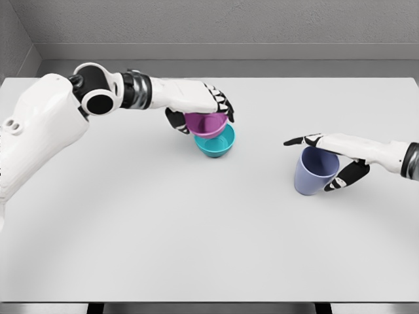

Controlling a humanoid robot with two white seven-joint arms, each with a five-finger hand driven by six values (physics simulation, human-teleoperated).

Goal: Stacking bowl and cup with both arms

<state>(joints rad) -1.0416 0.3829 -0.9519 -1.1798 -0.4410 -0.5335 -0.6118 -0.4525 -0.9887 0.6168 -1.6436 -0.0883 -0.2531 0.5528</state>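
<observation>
Purple bowl (207, 123): far of the table's centre, gripped from above and sitting in or just over the teal bowl; whether it is fully seated cannot be told
Teal bowl (218, 144): directly beneath the purple bowl, resting on the table, its rim showing on the near right side
Blue cup (315, 171): right of the bowls and well apart from them, upright, mouth up
Left hand (208, 104): fingers curled over the purple bowl's rim, thumb on the left wall, clamped on it
Right hand (332, 162): fingers stretched over the cup's mouth, thumb below on its right wall; not yet closed around the cup
Table (196, 248): pale grey, bearing all three vessels
Step in hand: bowl-on-bowl nesting looks nearly done; the cup is not yet grasped or carried over
Next move calls for: the left hand letting go and clearing away, then the right hand bringing the cup left and lowering it upright into the purple bowl
</observation>
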